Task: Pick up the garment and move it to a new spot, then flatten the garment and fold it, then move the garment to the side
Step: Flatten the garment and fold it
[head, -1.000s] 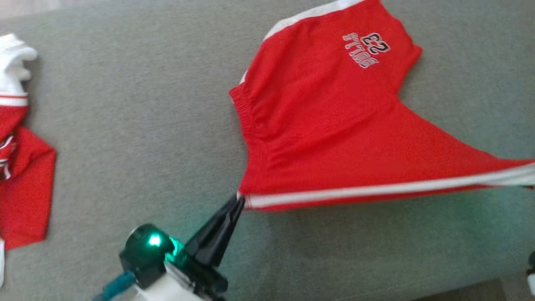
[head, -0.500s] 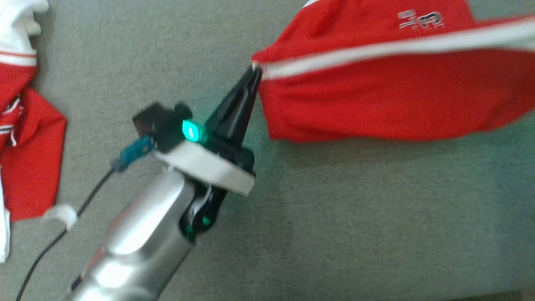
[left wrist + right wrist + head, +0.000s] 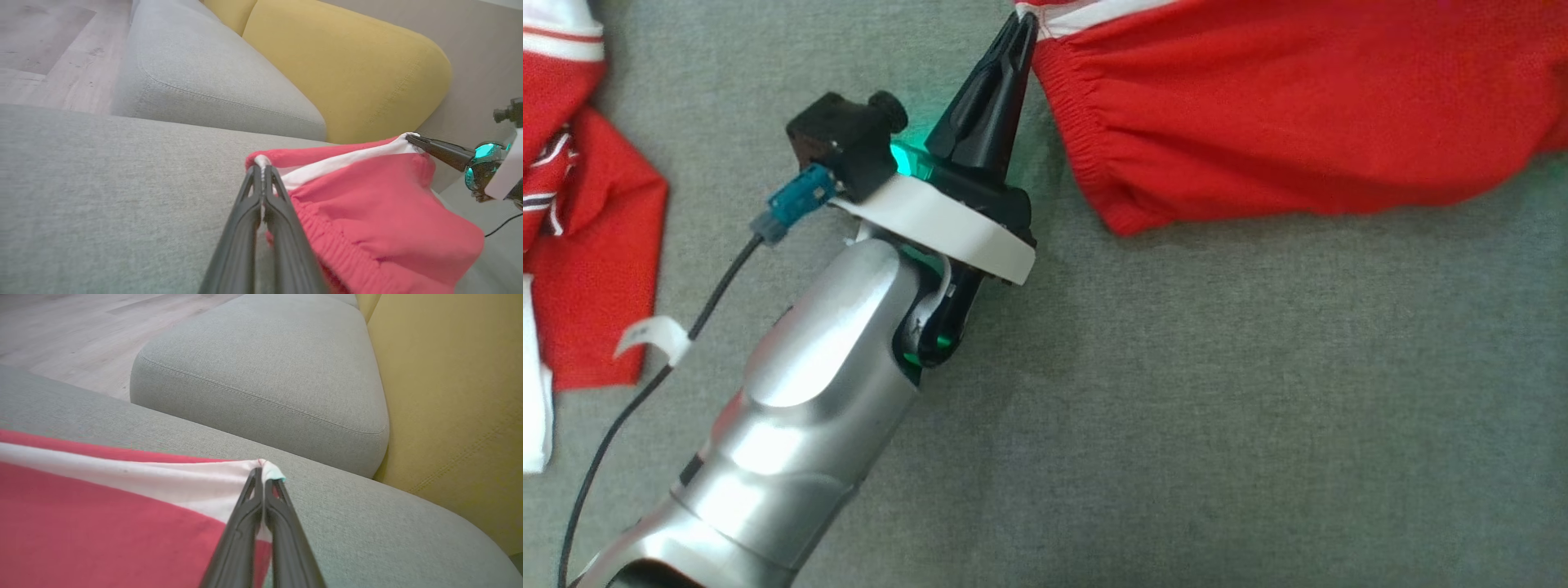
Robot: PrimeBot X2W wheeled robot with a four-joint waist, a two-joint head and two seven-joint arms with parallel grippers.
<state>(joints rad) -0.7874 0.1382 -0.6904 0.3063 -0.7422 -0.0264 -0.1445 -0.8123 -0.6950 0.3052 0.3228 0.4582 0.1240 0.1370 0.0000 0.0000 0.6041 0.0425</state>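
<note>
The garment (image 3: 1298, 122) is a pair of red shorts with a white side stripe, stretched across the top right of the head view above the grey sofa seat (image 3: 1176, 408). My left gripper (image 3: 1023, 24) is shut on its striped corner by the elastic waistband. In the left wrist view the left gripper (image 3: 262, 165) pinches that corner, and the garment (image 3: 388, 212) sags between it and my right gripper (image 3: 410, 137), which is shut on the other end of the stripe. In the right wrist view the right gripper (image 3: 263, 470) is shut on the garment's (image 3: 81, 522) white edge.
A pile of other red and white clothes (image 3: 588, 245) lies at the left edge of the seat. A yellow back cushion (image 3: 347, 69) stands behind the sofa seat. A second grey cushion (image 3: 265, 367) adjoins it, with wooden floor (image 3: 41, 41) beyond.
Both grippers have carried the striped edge up the head view, over the rest of the shorts. The printed logo has gone out of sight. The camera has shifted a little too.
</note>
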